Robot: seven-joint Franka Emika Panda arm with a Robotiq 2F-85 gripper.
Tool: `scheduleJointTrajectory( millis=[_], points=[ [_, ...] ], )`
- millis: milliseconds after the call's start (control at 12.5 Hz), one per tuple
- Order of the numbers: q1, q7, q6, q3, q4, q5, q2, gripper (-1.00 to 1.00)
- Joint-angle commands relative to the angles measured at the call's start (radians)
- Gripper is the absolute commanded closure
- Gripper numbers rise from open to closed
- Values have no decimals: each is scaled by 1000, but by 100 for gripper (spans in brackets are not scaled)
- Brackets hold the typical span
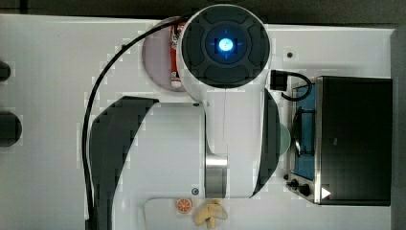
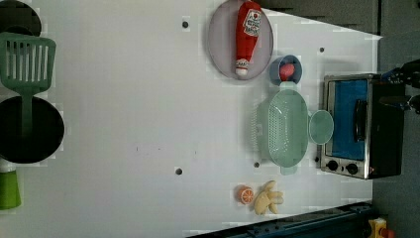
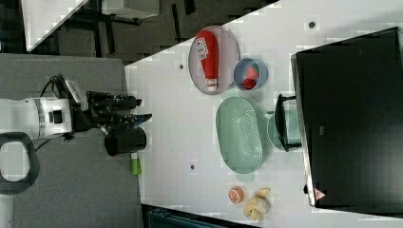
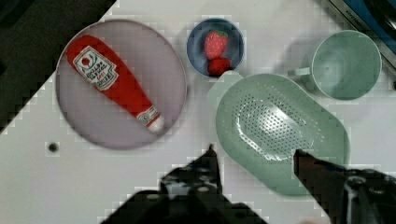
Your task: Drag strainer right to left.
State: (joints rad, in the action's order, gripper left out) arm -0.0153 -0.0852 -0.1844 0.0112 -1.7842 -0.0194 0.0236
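Note:
The strainer (image 2: pixel 282 128) is a large pale mint-green oval with a dotted centre. It lies on the white table just left of the toaster oven in the left view, and in the right view the strainer (image 3: pixel 239 134) lies near the oven's door. In the wrist view my gripper (image 4: pixel 254 154) hangs well above the table, open, with its two dark fingers (image 4: pixel 209 163) spread over the near rim of the strainer (image 4: pixel 280 126) and nothing between them. In the right view the gripper (image 3: pixel 141 109) sits far to the left of the strainer. The arm (image 1: pixel 225 96) covers the table's middle in the top view.
A grey plate (image 2: pixel 220 49) carrying a ketchup bottle (image 2: pixel 246 34), a blue bowl (image 2: pixel 286 70) of strawberries and a mint mug (image 2: pixel 321 127) crowd the strainer. The toaster oven (image 2: pixel 356 126) stands beyond. An orange slice (image 2: pixel 244 194) and a banana (image 2: pixel 267 198) lie nearby. A green spatula (image 2: pixel 27 64) and a black pan (image 2: pixel 29 130) sit at the left view's left.

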Motion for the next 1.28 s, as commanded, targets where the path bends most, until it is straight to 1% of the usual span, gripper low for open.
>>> scheduleJointTrajectory(
  millis=[80,160,240,480,640,1040,1280],
  points=[
    [34,-146,205,21,-61,9,293,-60],
    [34,-147,205,21,-65,9,293,-82],
    [34,-148,205,21,-76,9,293,-99],
    [34,-166,184,20,-166,9,282,-100],
    [34,-217,96,20,-257,9,258,-100],
    [34,-409,-287,14,-502,9,132,-100],
    [33,-510,-516,3,-601,9,17,-100]
  ],
)
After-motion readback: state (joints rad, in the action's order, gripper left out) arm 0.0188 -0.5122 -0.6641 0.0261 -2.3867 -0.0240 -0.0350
